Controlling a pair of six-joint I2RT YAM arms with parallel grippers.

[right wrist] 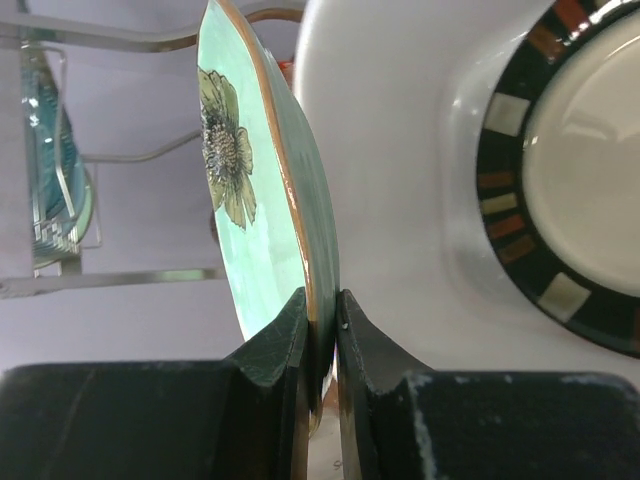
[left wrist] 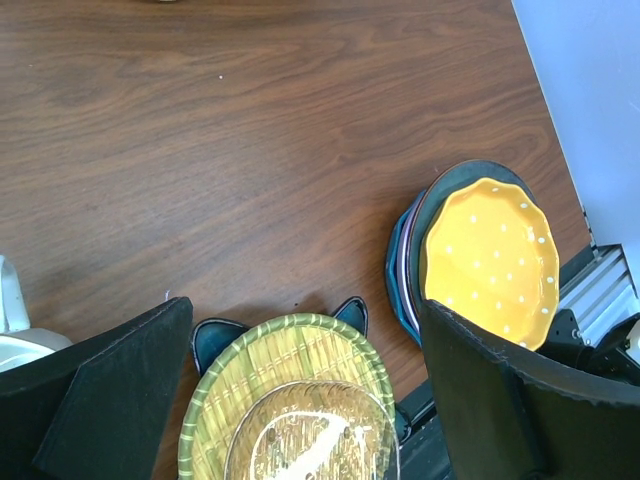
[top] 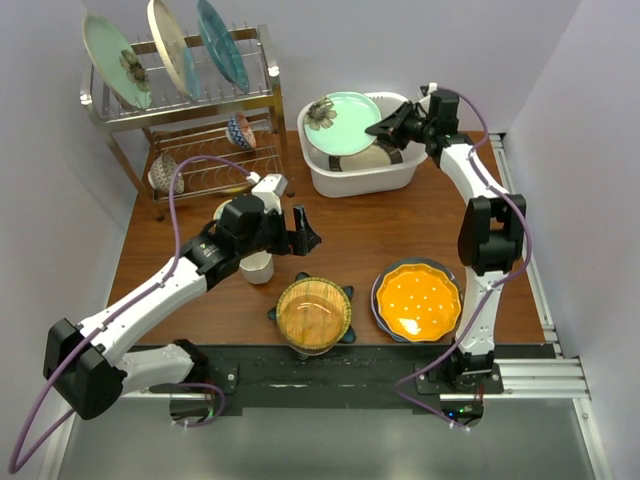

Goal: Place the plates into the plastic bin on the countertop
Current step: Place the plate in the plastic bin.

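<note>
A reddish-brown wood-grain countertop (top: pixel 380 235) with a black front edge sits between pale, plain walls (top: pixel 560 90). Far beyond the left gripper (top: pixel 303 232), in the back corner, stands a steel wire dish rack (top: pixel 190 110). It holds three plates (top: pixel 170 45) on edge in its upper tier and small patterned bowls (top: pixel 240 130) below. The left gripper hangs above the wood with its fingers spread wide and nothing between them. A white mug (top: pixel 257 268) stands just beside it, toward the arm's base. Below its fingertips, toward the front edge, a woven amber plate (left wrist: pixel 290 400) lies on a star-shaped teal plate (left wrist: pixel 350 312). Off to that gripper's right, an orange dotted plate (left wrist: pixel 490 260) tops a stack of darker plates (left wrist: pixel 400 270). The white plastic bin (top: pixel 360 180) stands at the back of the countertop, directly under the right gripper (right wrist: pixel 322 320). That gripper's fingers are pressed onto the rim of the mint plate (right wrist: pixel 255 220). It pinches the plate, whose flower print shows, tilted over the bin's opening, with its far edge reaching out past the rim. Inside the bin, just beneath the right gripper, lies the striped plate (right wrist: pixel 590 180), with a black, block-patterned border around a pale centre. Whether the mint plate touches it cannot be told.
</note>
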